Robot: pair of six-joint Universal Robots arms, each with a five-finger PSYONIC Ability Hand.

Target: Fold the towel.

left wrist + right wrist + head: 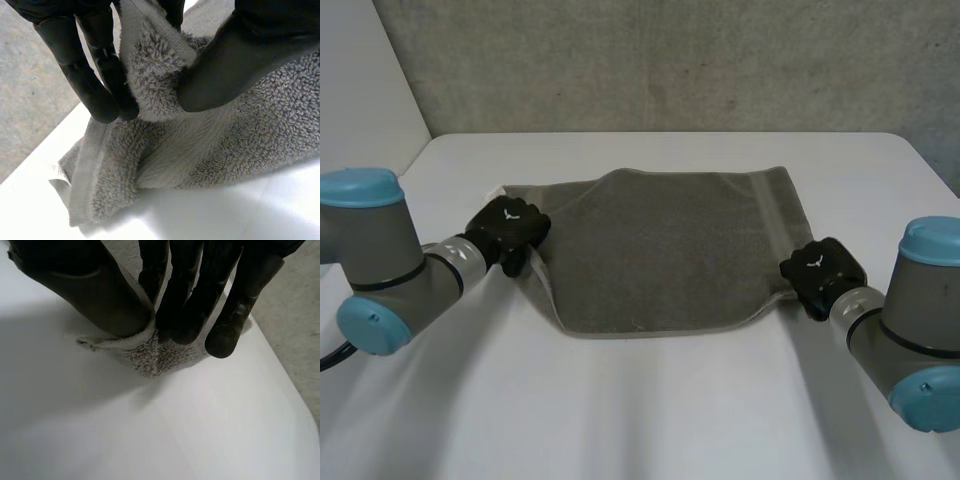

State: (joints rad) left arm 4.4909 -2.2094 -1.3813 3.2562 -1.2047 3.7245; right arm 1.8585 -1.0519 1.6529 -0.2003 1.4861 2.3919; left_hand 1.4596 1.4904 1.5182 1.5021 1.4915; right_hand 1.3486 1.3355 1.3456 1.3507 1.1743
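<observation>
Lying spread on white table (pixel 650 400), grey towel (pixel 660 250) sat mid-table between both arms, left side rumpled; left hand (pixel 510 232) pinched raised fold at towel's left edge between thumb and fingers; right hand (pixel 822 268) clamped towel's near right corner between thumb and fingers, close above table.

White table (pixel 650 400); rough mottled grey wall (pixel 670 60) behind it

On the table (pixel 650 410), the towel (pixel 660 250) lies between left robot hand (pixel 510 232) and right robot hand (pixel 823 272).
</observation>
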